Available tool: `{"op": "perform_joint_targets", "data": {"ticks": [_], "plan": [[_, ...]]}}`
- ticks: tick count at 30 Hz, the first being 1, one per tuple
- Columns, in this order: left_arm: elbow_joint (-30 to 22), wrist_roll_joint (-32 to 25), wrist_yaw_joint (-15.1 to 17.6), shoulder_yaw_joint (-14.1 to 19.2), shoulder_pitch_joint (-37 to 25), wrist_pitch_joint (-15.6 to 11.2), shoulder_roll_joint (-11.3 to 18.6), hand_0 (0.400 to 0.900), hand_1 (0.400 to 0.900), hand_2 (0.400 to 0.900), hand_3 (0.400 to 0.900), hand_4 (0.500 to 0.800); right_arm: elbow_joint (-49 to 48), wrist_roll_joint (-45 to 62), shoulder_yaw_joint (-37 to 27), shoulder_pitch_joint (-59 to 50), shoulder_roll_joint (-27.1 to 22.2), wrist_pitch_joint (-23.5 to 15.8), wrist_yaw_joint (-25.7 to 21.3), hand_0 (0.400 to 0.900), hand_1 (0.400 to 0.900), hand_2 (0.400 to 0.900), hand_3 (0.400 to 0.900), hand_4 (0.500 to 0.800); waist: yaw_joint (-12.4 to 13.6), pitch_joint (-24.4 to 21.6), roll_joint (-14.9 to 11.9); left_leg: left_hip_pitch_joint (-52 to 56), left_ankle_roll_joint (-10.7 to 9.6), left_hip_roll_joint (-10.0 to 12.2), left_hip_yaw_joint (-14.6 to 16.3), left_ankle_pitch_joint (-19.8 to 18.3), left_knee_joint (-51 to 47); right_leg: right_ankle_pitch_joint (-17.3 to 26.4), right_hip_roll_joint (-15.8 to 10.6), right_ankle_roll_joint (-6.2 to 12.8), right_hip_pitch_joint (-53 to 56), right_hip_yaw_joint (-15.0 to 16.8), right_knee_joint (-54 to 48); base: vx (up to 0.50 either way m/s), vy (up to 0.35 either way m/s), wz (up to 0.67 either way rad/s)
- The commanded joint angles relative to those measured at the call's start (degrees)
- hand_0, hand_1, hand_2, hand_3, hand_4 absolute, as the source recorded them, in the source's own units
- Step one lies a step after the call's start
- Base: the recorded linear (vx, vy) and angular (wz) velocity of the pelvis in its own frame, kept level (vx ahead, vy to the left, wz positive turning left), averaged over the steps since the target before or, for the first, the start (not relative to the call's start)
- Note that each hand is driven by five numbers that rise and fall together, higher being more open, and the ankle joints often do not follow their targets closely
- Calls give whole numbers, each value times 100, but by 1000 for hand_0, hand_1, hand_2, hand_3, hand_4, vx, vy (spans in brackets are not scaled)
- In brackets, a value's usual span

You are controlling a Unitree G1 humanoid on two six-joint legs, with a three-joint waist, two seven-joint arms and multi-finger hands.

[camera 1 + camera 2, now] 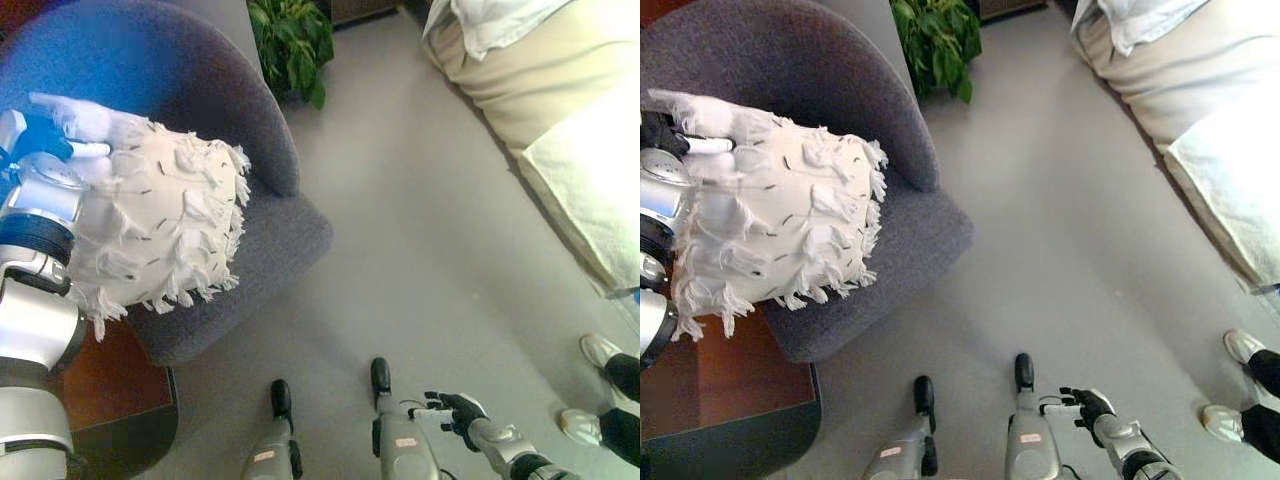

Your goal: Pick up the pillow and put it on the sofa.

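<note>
A white fringed pillow (160,225) hangs over the seat of a dark grey armchair (275,240), pressed against my left forearm. At the pillow's upper left corner my left hand (670,138) is curled on the cloth, and one white-tipped finger (710,145) lies across it. The rest of that hand shows at the pillow's left edge. My right hand (455,408) hangs low at the bottom right over the floor, fingers relaxed and holding nothing. The beige sofa (520,85) runs along the upper right, far from the pillow.
A white cloth (590,190) drapes over the sofa's near end, and another pale cloth (490,20) lies at its far end. A green plant (295,45) stands behind the armchair. A reddish wooden table (110,385) is at the lower left. A person's shoes (600,350) show at the right edge.
</note>
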Motion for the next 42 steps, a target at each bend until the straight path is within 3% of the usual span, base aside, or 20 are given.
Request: {"op": "perform_joint_targets", "data": {"ticks": [1,7,9,11,15,18,21,23,24,26,28,31,33,34,37,42], "plan": [[575,-5,437,-68,-1348,-398,322,900,900,900,900,800,75,-34,252,-102,-297,-70,4,900,900,900,900,800,-91,43,63,-96,356,-323,377,-233,-38,-437,41,145,-23,337,397,-19,39,-5],[776,248,904,-296,-1720,-582,342,900,900,900,900,800,108,-44,336,-174,-331,-84,20,900,900,900,900,800,-86,91,46,-126,321,-311,380,-217,-38,-433,23,130,-22,260,372,-5,5,0],[801,577,1258,-409,-1878,-669,363,900,900,900,900,800,117,-6,369,-192,-348,-98,10,900,900,900,900,800,-85,81,46,-127,310,-314,375,-224,-38,-444,18,120,-6,225,360,-12,5,4],[784,1000,1818,-596,-2113,-719,407,900,900,900,900,800,154,6,386,-213,-373,-117,39,900,900,900,900,800,-75,55,45,-118,298,-312,373,-231,-38,-449,0,115,8,187,355,2,2,3],[736,1622,2690,-909,-2567,-544,446,900,900,900,900,800,162,32,421,-222,-415,-111,66,900,900,900,900,800,-65,-14,40,-81,287,-314,375,-255,-38,-452,-26,106,48,126,337,8,4,-1],[682,2176,3193,-1188,-2842,-209,449,900,900,900,900,800,188,5,446,-241,-455,-102,102,900,900,900,900,800,-65,-59,46,-42,282,-323,383,-279,-38,-450,-45,104,89,117,305,21,12,-2],[575,2639,3492,-1340,-3003,-70,504,900,900,900,900,800,213,-49,414,-224,-485,-103,151,900,900,900,900,800,-47,-113,52,-4,279,-330,385,-300,-38,-454,-53,102,136,88,277,22,8,-2],[460,2656,3724,-1401,-3070,-133,527,900,900,900,900,800,232,-85,392,-219,-487,-102,164,900,900,900,900,800,-30,-139,56,17,278,-338,377,-308,-38,-456,-61,104,169,70,262,0,0,0],[364,2559,3678,-1365,-3081,-379,551,900,900,900,900,800,223,-117,366,-211,-497,-84,184,900,900,900,900,800,-20,-158,63,33,275,-334,377,-322,-38,-472,-67,100,188,54,260,0,0,0],[206,2520,3490,-1349,-3031,-609,546,900,900,900,900,800,223,-119,345,-201,-493,-52,187,900,900,900,900,800,4,-189,80,59,281,-343,350,-335,-38,-496,-70,91,219,26,274,8,-8,2],[6,1956,3195,-1233,-2872,-951,505,900,900,900,900,800,239,-141,309,-186,-441,-26,178,900,900,900,900,800,35,-237,83,81,286,-353,323,-346,-38,-522,-73,93,245,2,288,14,-21,5],[-171,562,2623,-827,-2422,-1389,429,900,900,900,900,800,227,-123,302,-156,-381,-10,154,900,900,900,900,800,52,-294,85,136,284,-355,286,-367,-38,-575,-61,95,291,-10,320,1,-8,1],[-320,-339,1914,-387,-1900,-1979,303,900,900,900,900,800,212,-102,282,-173,-272,46,141,900,900,900,900,800,79,-341,50,196,280,-343,282,-377,-38,-616,-46,96,348,-32,341,-19,-42,3],[-453,-606,1716,-228,-1665,-2110,235,900,900,900,900,800,210,-118,260,-161,-232,67,146,900,900,900,900,800,90,-373,44,227,278,-337,286,-383,-38,-631,-38,95,377,-48,351,-6,-48,4],[-1021,-1372,1220,301,-869,-2218,34,900,900,900,900,800,208,-178,138,-64,-133,93,143,900,900,900,900,800,145,-499,16,338,277,-307,303,-394,-38,-674,-18,99,486,-73,371,22,-45,0],[-1987,-2027,516,1264,541,-2023,-506,900,900,900,900,800,310,-209,-166,97,51,98,121,900,900,900,900,800,296,-756,-30,548,289,-266,272,-435,4,-757,0,80,754,-165,372,65,-58,1]]}}
